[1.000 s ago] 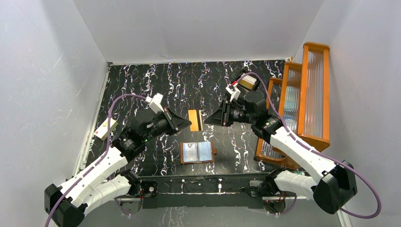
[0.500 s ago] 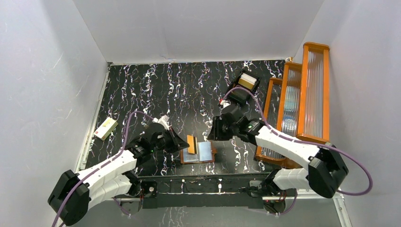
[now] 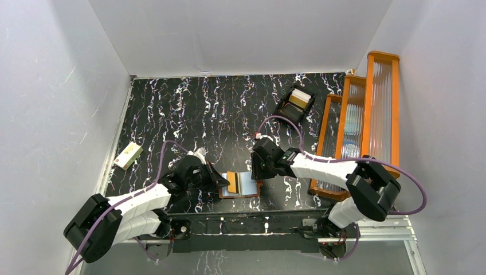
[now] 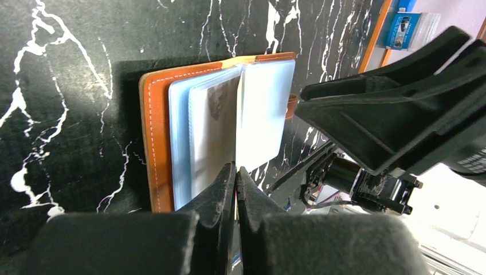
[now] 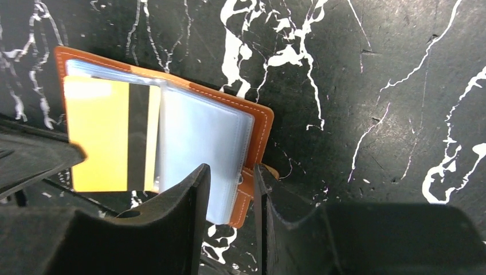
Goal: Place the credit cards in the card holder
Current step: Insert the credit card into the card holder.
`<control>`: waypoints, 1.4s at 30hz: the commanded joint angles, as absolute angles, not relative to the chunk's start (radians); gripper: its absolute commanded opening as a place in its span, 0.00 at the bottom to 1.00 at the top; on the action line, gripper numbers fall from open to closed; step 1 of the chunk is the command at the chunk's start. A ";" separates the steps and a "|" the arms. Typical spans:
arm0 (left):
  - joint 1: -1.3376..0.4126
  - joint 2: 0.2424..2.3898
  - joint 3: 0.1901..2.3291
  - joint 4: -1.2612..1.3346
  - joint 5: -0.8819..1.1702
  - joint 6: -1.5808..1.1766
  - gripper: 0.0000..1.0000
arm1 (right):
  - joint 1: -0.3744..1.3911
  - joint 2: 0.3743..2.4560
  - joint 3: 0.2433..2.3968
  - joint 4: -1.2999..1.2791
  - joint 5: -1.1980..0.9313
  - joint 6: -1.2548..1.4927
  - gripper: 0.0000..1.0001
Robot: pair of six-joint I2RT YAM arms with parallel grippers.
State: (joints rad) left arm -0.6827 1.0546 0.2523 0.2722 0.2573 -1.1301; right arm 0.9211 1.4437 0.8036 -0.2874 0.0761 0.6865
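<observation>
Top view. The card holder [image 3: 247, 184] lies open and flat on the worktop [image 3: 200, 114], close to the near edge at its middle, pale pockets facing up. The left gripper [image 3: 224, 182] is at the holder's left side, pinching 1 yellow card [image 3: 233, 182] that stands over the left half. The right gripper [image 3: 258, 175] is down at the holder's right edge. A black tray [image 3: 281, 112] sits toward the far right corner and holds stacked cards [image 3: 299, 97], white and tan. 3 orange racks [image 3: 372, 114] line the right edge, and something bluish shows behind the ribbed front of the middle one. A cream box [image 3: 128, 155] lies alone at the left edge.

Left wrist view. The 2 fingers [image 4: 218, 195] are pressed together on the card, which shows only as a thin line between them. Beyond the tips the holder shows its orange-brown cover with white stitching and 2 clear leaves. Whether any pocket holds a card cannot be told from here.

Right wrist view. The 2 fingers [image 5: 189, 217] stand apart, and between them lie the holder's right pocket edge and its small clasp tab. Whether they touch the holder cannot be told. The yellow card, with 1 black stripe, covers the holder's left half. Whether it has entered a pocket cannot be told. The right pocket looks clear.
</observation>
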 commanded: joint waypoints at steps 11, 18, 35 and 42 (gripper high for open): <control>-0.690 1.124 0.224 0.401 0.294 -1.121 0.00 | 0.936 1.528 0.761 -0.233 0.127 0.669 0.31; -0.695 1.164 0.218 0.417 0.296 -1.075 0.00 | 0.936 1.530 0.753 -0.221 0.121 0.672 0.30; -0.702 1.193 0.233 0.382 0.187 -1.060 0.00 | 0.937 1.535 0.749 -0.211 0.121 0.674 0.29; -0.706 1.154 0.202 0.387 0.123 -1.064 0.00 | 0.937 1.535 0.743 -0.206 0.114 0.675 0.29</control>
State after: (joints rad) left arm -0.7021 1.1709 0.2222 0.4068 0.2039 -1.0809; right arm 0.9302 1.5127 0.7696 -0.2054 0.1017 0.6769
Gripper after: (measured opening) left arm 0.007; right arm 0.296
